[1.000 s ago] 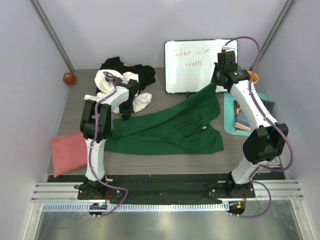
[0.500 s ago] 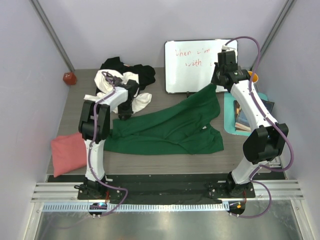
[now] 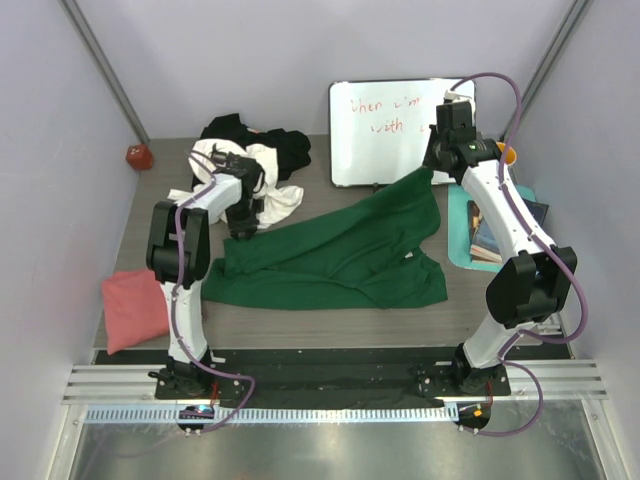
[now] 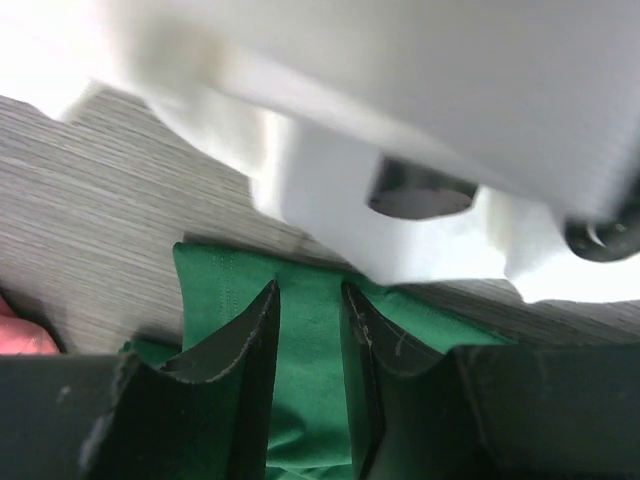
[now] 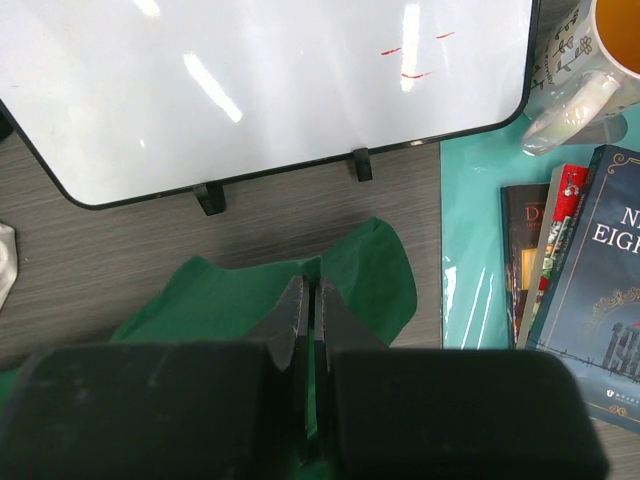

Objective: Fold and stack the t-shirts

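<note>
Overhead and wrist views of a grey wood-grain table point(image 3: 300, 322) enclosed by pale walls point(image 3: 250, 60).

The one container, a mug point(image 5: 612, 45), stands on the teal mat point(image 5: 470, 250) beside the books point(image 5: 600, 300). Its inside shows orange, though whether that is liquid cannot be told.

The dark green t-shirt point(image 3: 340, 255) lies spread across mid-table. The white t-shirt point(image 3: 280, 200) and black t-shirt point(image 3: 290, 148) are heaped at the far left, and the salmon pink t-shirt point(image 3: 135, 305) lies at the near left edge. A whiteboard point(image 3: 400, 130) stands at the back and a red ball point(image 3: 138, 156) lies in the far left corner.

Only the wrist views resolve the fingers. The left gripper point(image 4: 310, 330) is narrowly parted over the green cloth's left end, and the right gripper point(image 5: 310, 300) is pinched together on its far right corner.
</note>
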You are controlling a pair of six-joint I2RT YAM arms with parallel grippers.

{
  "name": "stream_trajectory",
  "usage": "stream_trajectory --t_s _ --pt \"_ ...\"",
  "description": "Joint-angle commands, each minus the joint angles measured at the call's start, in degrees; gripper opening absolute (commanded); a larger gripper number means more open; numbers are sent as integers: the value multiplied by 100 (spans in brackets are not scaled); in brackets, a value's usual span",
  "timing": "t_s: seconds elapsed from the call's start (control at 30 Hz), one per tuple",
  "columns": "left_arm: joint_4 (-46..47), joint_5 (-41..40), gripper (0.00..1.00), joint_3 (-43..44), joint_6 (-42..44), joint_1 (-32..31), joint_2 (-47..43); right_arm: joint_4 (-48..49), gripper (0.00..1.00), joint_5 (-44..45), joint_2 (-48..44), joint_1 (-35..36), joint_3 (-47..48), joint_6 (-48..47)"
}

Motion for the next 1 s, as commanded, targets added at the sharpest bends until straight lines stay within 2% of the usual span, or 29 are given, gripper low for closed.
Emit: stream_trajectory --t_s 0.0,0.17,0.3,0.53,0.57,0.87,0.97 --pt "323 199 32 -182 -53 246 -291 141 1 -24 -89 -44 155 -39" --pt "324 208 32 -156 -27 352 -423 124 1 -68 -36 -53 173 -30" --pt "271 129 39 -94 26 370 -484 115 1 -50 -45 -53 173 -48" --pt "209 112 40 47 52 387 -441 124 1 -77 -53 -62 120 -30" --pt "218 112 43 56 52 396 -423 115 1 -85 -53 -62 120 -30" --pt "139 366 43 249 78 466 33 124 1 -85 -97 -70 102 -48" --pt "-10 384 40 310 78 466 201 115 1 -77 -106 -70 102 -48"
